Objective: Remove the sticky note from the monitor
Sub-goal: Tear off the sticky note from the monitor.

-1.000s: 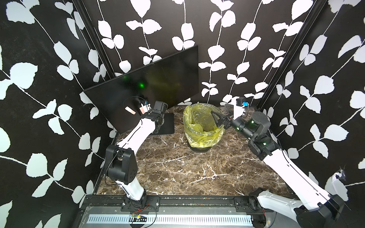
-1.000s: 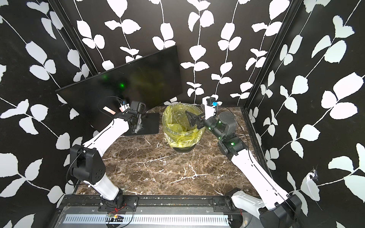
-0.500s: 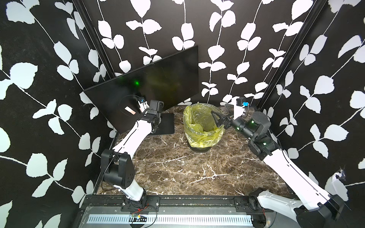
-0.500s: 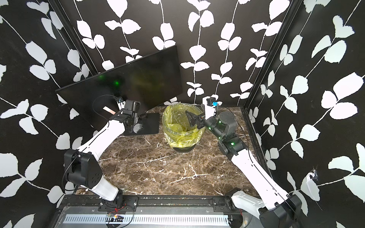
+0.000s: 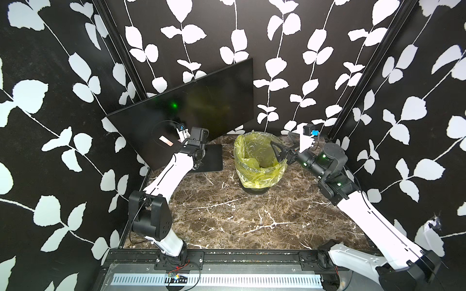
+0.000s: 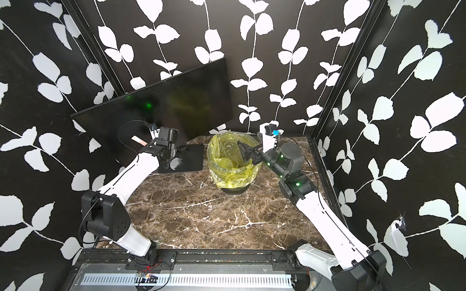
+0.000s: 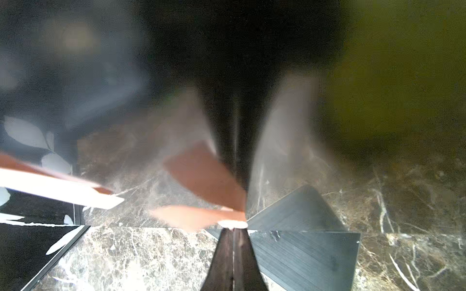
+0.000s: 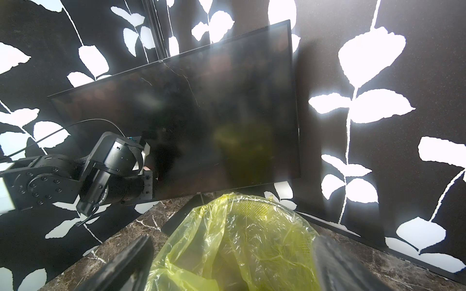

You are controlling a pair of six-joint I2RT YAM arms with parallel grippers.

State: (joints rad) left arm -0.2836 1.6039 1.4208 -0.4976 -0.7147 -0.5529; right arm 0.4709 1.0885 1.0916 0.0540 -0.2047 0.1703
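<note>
left fingers pinch sticky note at monitor; right fingers apart

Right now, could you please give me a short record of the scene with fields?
Monitor: on black base plate, screen dark
Sticky note: orange, against the screen, pinched at one end
Left gripper: shut on the sticky note
Pale strip: on screen, beside left gripper
Right gripper: open, over the bin
Bin: yellow-lined, on marble table

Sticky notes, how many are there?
2. One pink note is pinched by the left gripper; the other note is stuck on the monitor beside it. More could be hidden.
</note>
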